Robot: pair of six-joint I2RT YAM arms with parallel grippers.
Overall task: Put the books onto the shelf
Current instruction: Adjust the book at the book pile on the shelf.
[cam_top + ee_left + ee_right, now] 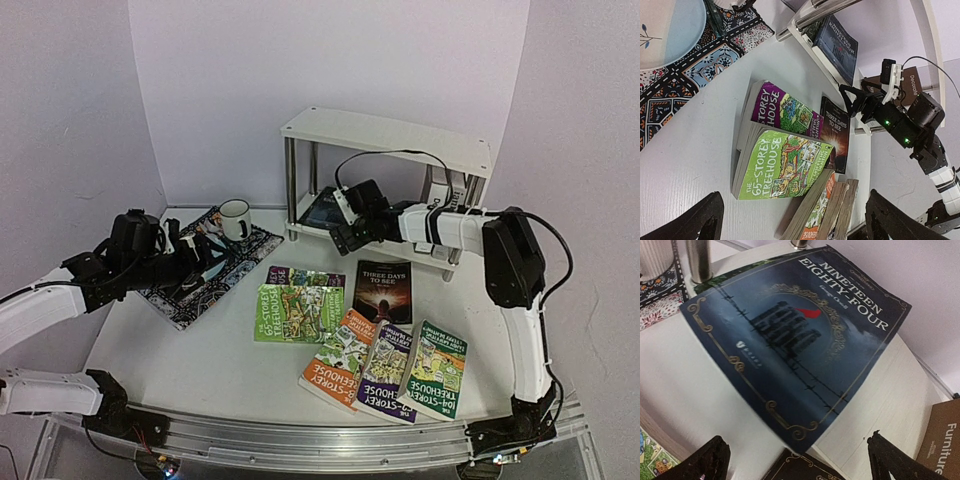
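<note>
**One book shelved, six yet to be lifted**

On the lower board of the shelf, a dark blue book titled Nineteen Eighty-Four is laid flat, cover up. The right gripper is held just in front of that board. Its jaws are spread wide, nothing is clamped between them, and the book is not touched, so it is judged to be placed. A sliver of green is glimpsed beneath it, but whether more books are stacked there cannot be told. No book is seen on the shelf's upper board.

On the table in front of the shelf, six books are counted. Nearest the shelf a black book is found. To its left, a bright green book is laid partly over a purple book. Farther from the shelf, an orange book, a second purple book and a dark green book are fanned side by side, overlapping.

The left gripper is held well to the left of the shelf, over a patterned placemat on which a mug is stood. Its jaws are likewise parted and nothing is gripped.

The task is judged to be at an early stage. At least one book is shelved, and six are to be picked up from the table and carried to the shelf.
</note>
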